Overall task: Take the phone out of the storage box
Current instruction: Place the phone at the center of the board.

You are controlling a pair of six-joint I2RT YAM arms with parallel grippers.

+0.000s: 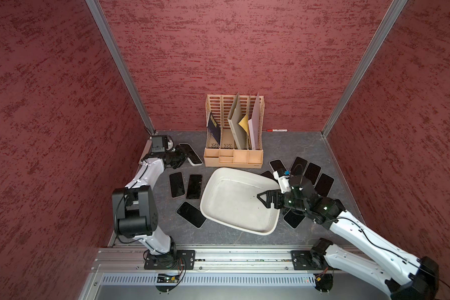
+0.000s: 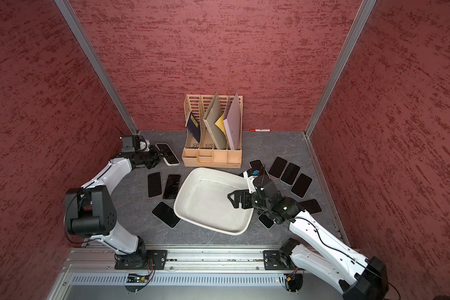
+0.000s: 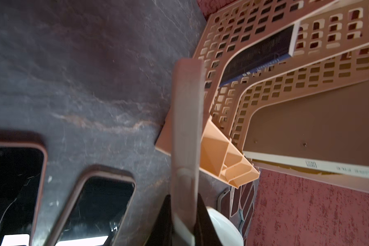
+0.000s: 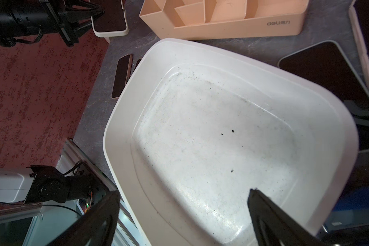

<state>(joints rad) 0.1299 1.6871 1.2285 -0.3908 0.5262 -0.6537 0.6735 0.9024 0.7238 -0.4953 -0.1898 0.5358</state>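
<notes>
White-shelled arms (image 1: 361,233) carry black joints and thin cables.

The right gripper (image 1: 262,201) hangs over the storage box (image 1: 205,197), jaws apart. The left gripper (image 1: 183,155) is closed on a white-edged phone (image 1: 194,157) beside the file rack (image 1: 233,158). Dark phones (image 1: 176,184) lie flat on the counter (image 1: 231,236).

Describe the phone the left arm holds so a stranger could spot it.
Find the tall beige slotted file rack against the back wall. Off its left front corner, the left gripper is shut on a black-screened phone in a white case, the only phone not lying free.
</notes>
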